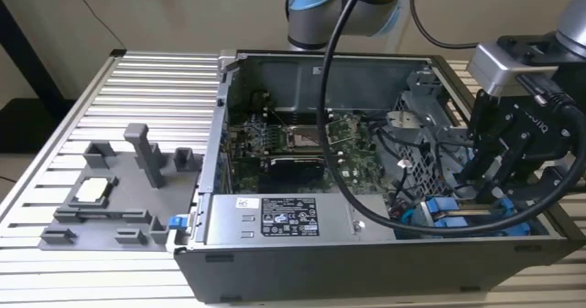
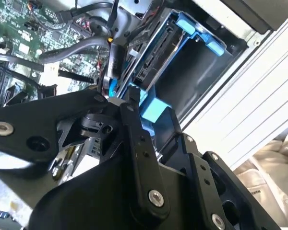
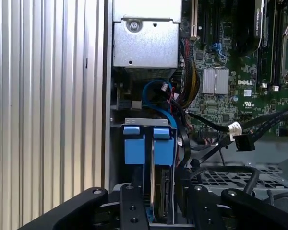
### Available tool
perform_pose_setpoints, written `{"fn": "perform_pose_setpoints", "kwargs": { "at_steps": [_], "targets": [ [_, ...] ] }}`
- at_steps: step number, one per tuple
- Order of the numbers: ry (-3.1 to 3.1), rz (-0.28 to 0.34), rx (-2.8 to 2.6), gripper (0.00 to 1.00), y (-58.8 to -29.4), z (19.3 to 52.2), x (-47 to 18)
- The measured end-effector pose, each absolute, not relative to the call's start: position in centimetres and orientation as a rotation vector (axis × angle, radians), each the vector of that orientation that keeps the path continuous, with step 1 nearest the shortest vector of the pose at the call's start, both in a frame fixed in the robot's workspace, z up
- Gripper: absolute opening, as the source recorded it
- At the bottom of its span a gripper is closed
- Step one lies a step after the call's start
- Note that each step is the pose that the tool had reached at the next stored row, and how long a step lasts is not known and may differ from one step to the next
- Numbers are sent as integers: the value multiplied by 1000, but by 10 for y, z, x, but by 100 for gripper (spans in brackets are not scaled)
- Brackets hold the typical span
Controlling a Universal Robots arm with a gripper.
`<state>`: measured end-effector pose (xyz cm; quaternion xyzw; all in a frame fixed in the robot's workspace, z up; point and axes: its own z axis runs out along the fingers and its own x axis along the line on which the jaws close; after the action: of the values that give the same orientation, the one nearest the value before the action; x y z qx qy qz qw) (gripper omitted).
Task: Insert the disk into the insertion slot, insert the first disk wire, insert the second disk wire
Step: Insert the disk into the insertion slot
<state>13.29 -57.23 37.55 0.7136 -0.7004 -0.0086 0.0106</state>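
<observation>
The disk (image 3: 162, 191) stood on edge in the insertion slot (image 3: 216, 181), at the corner of the open computer case (image 1: 366, 267) nearest the exterior view's right. In the first wrist view it presented a narrow dark-and-silver edge, framed by a bright blue plastic carrier whose two blue tabs (image 3: 149, 143) sat side by side at its end. In the second wrist view the blue frame (image 2: 194, 31) ran around the drive's dark connector edge. The slot's grey sheet-metal wall beside the disk was perforated.

The gripper (image 1: 485, 202) hung directly over the disk, its black linkage straddling the carrier in the first wrist view. Whether the jaws were spread or clamped on the carrier could not be determined.

A blue cable (image 3: 151, 93) looped between the disk and the grey power-supply box (image 1: 274, 219). Black cables with a loose connector (image 3: 242, 142) lay across the green motherboard (image 1: 293, 143). The case rested on a slatted aluminium table (image 1: 156, 81), with a grey fixture tray (image 1: 110, 205) close beside it towards the exterior view's left.
</observation>
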Motion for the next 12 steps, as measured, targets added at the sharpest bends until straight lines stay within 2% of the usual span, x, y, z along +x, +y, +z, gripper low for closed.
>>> {"fn": "perform_pose_setpoints", "kwargs": {
  "at_steps": [7, 12],
  "targets": [
    [-2186, -27, 2227, 41, -571, 404, 133],
    [-2219, 1, 2268, 41, -571, 406, 133]
  ]
}}
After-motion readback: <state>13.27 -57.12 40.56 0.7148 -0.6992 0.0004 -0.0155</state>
